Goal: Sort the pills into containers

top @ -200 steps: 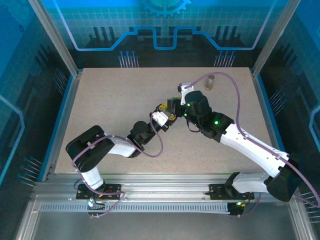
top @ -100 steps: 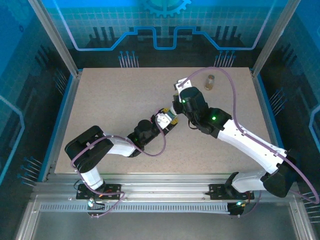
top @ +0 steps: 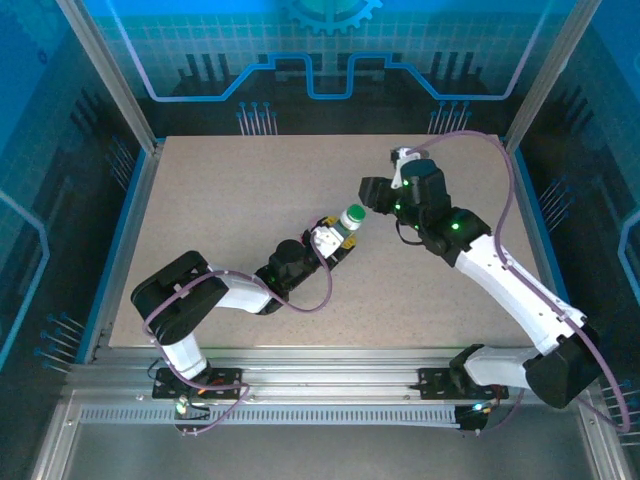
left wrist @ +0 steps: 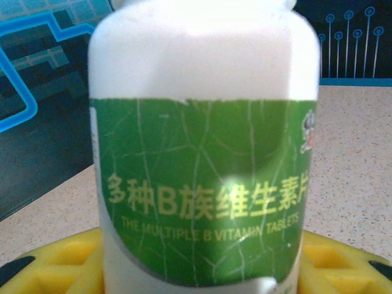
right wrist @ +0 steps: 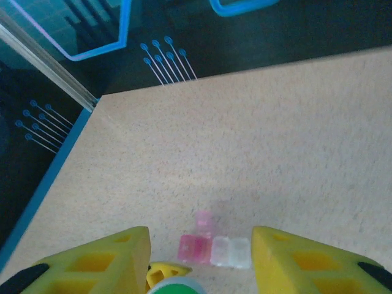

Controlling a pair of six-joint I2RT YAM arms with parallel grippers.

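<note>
My right pincer (right wrist: 201, 230) was down over the bottle (top: 350, 221) a second ago, hiding its top. Now it is drawn back to the right. Its fingers stand well apart with nothing between them; through the gap I see the bottle's green cap, the table (top: 220, 200) and, farther off, a small pink container (right wrist: 197, 247) and a clear one lying on it.

My left pincer (top: 340, 233) has come down a little. It is closed on the bottle and holds it upright near the middle of the table. In my left wrist view the green label stands very close, with one yellow finger (left wrist: 55, 263) at each side of it.

Because the right arm went away, the green cap (top: 353, 214) is now uncovered, and it sits on the bottle. So I judge that the right pincer took the cap and then let it go without bringing it off. Maybe it was one turn of unscrewing, maybe the grip slipped; I cannot tell which. For the task this means the bottle is closed and no pill can go in yet. I think the right pincer must come back to the cap.
</note>
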